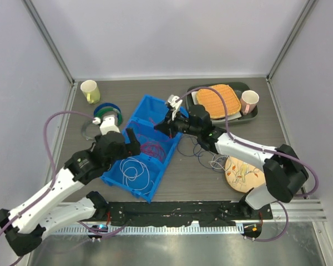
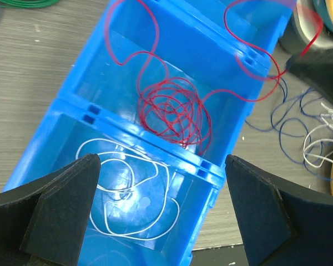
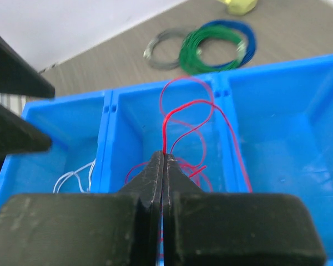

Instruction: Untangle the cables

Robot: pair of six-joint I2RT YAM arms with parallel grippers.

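A blue three-compartment bin (image 1: 162, 113) lies mid-table. A red cable (image 1: 152, 148) is piled in its middle compartment (image 2: 175, 108) and a white cable (image 1: 134, 169) in the near one (image 2: 127, 183). My right gripper (image 1: 160, 128) is shut on a strand of the red cable (image 3: 180, 111) above the bin; its tips (image 3: 164, 157) pinch the wire. My left gripper (image 1: 130, 141) is open and empty, its fingers (image 2: 61, 205) spread above the white cable's compartment. Dark blue cables (image 1: 202, 149) and another white one (image 1: 216, 162) lie loose on the table right of the bin (image 2: 286, 119).
Neat blue, green and grey coils (image 1: 108, 113) lie left of the bin (image 3: 211, 47). A yellow mug (image 1: 90, 91) stands far left. A black tray (image 1: 250, 115) with an orange cloth and pink mug (image 1: 248, 101) is far right. A patterned round mat (image 1: 244, 173) is near right.
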